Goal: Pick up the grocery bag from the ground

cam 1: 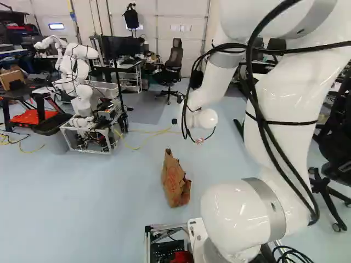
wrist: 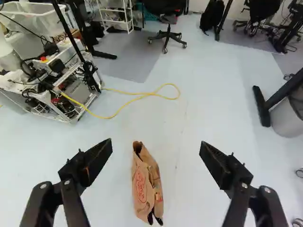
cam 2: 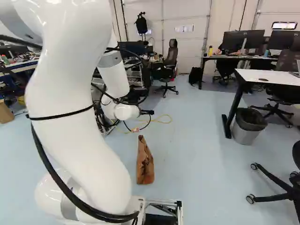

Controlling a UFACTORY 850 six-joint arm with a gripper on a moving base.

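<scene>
Claw at the arm's end, mostly hidden behind the wrist in both base views. Wrist view: fingers of the claw wide apart, one at each side, touching neither the bag nor each other.

Brown paper bag on the pale blue floor, ahead of the base and well short of the floor's far edge by the wall. Creased, narrowing toward the top; reddish printed patch on one face, dark bits at the bottom. Standing upright. From the wrist it shows ahead of the claw, between the lines of the two fingers, apart from both.

Beyond the bag, a yellow cable loops over the floor toward a metal-framed cart. Another robot rises from that cart, left side of the left base view. Farther back, a dark office chair. Right base view, right side: grey waste bin just beside the leg of a white-topped desk.
</scene>
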